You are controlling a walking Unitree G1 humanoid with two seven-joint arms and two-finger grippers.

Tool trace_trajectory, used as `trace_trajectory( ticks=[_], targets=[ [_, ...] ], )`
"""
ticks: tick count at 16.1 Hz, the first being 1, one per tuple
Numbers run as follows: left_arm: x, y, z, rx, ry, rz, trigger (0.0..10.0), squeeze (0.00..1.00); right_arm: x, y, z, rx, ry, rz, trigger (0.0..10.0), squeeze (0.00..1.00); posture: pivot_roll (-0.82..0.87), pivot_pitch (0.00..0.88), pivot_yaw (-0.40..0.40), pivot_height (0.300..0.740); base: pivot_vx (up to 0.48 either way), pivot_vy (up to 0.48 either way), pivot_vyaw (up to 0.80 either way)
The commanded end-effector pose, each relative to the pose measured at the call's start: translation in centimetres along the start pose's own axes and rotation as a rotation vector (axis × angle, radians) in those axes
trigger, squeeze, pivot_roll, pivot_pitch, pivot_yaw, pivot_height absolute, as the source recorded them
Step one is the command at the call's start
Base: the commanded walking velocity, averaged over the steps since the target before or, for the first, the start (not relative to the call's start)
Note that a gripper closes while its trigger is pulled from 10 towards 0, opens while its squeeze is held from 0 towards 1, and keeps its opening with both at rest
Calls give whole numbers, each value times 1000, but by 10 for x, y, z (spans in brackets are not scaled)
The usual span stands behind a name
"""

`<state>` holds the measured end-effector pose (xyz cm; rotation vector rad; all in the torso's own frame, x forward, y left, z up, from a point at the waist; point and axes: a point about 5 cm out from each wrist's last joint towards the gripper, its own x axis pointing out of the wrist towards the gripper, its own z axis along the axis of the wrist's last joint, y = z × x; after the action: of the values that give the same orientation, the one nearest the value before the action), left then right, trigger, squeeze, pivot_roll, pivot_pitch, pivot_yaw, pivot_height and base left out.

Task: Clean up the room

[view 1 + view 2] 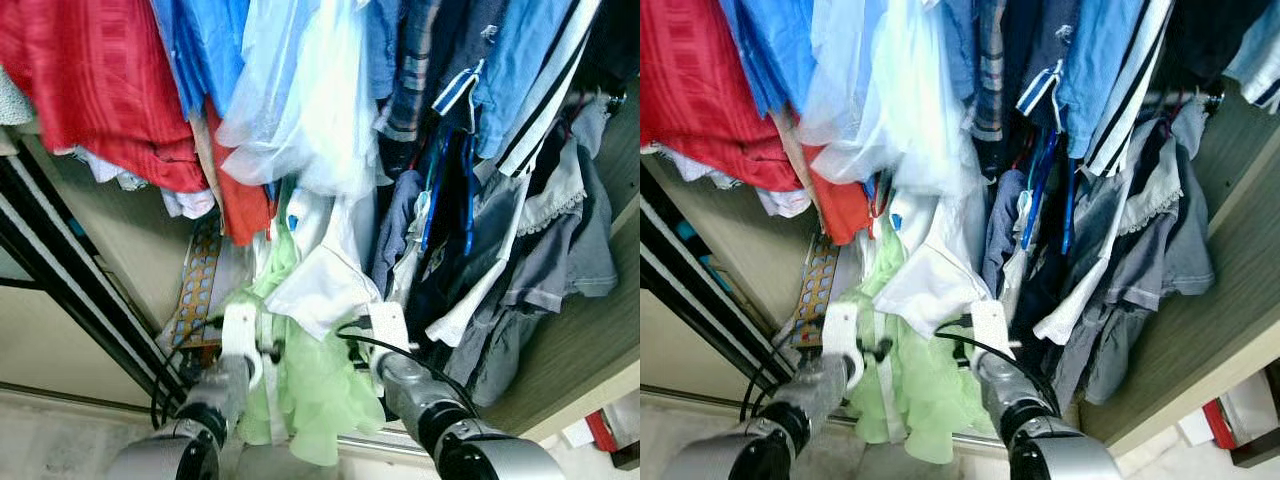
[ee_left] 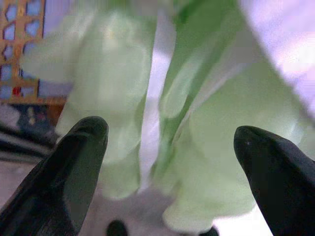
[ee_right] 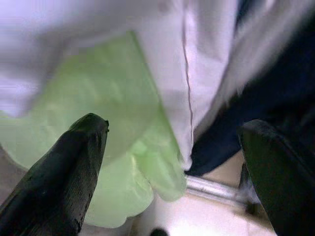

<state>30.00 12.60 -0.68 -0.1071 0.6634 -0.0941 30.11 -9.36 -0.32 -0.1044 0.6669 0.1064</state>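
Judging by the packed wardrobe, the tidying is taken as far from done: the sheer pale-green garment (image 1: 315, 385) hangs low among the hung clothes, flanked by the left gripper (image 2: 170, 147) and right gripper (image 3: 174, 147), both spread wide, nothing grasped.

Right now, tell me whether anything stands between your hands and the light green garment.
Something partly does. The left hand and right hand are both open just short of the light green garment. A white shirt hangs above it, beside the right hand, partly in the way.
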Motion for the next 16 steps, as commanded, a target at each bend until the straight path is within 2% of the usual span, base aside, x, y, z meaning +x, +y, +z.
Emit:
trace_trajectory(
  ticks=[1,2,3,4,6,7,8,9,10,11,12,13,14,15,16],
  targets=[
    [0,-1,3,-17,-18,-5,10000,0,0,2,6,-28,-25,12,10000,0,-74,0,-9,740,0,0,0],
    [1,-2,15,-14,-68,-19,10000,0,1,0,11,-35,-46,8,10000,0,-75,0,-22,740,0,0,0],
    [2,-2,29,-68,-131,-48,10000,0,1,-1,20,-43,-86,13,10000,0,-77,0,-24,740,0,0,0],
    [1,-2,42,-170,-191,-100,10000,0,1,-2,30,-32,-135,32,10000,0,-75,0,-27,740,0,0,0],
    [-1,8,50,-128,-234,-142,10000,0,1,-14,40,48,-193,22,10000,0,-75,0,-23,740,0,0,0],
    [-4,17,55,-50,-279,-136,10000,0,0,-27,50,106,-248,-7,10000,0,-88,0,-15,740,0,0,0],
    [-6,25,56,-15,-297,-118,10000,0,-1,-33,57,118,-297,-13,10000,0,-96,0,-10,740,0,0,0],
    [-9,30,55,-2,-312,-141,10000,0,-3,-37,58,108,-331,-8,10000,0,-104,0,-8,740,0,0,0],
    [-14,34,54,-87,-342,-248,10000,0,-7,-42,60,69,-388,7,10000,0,-105,0,-8,740,0,0,0],
    [-22,37,53,-139,-396,-321,10000,0,-13,-47,59,35,-443,27,10000,0,-98,0,-13,740,0,0,0],
    [-26,37,52,-124,-406,-333,10000,0,-15,-49,58,38,-461,36,10000,0,-98,0,-13,740,0,0,0],
    [-40,35,47,-96,-449,-363,10000,0,-25,-56,56,-16,-521,52,10000,0,-88,0,-21,740,0,0,0],
    [-64,34,34,-25,-505,-371,10000,0,-39,-63,49,-58,-566,53,10000,0,-86,0,-23,740,0,0,0],
    [-76,35,28,15,-554,-364,10000,0,-44,-67,46,-44,-585,48,10000,0,-86,0,-24,740,0,0,0],
    [-81,36,26,15,-578,-372,10000,0,-47,-67,45,-34,-592,47,10000,0,-85,0,-25,740,0,0,0]
  ],
)
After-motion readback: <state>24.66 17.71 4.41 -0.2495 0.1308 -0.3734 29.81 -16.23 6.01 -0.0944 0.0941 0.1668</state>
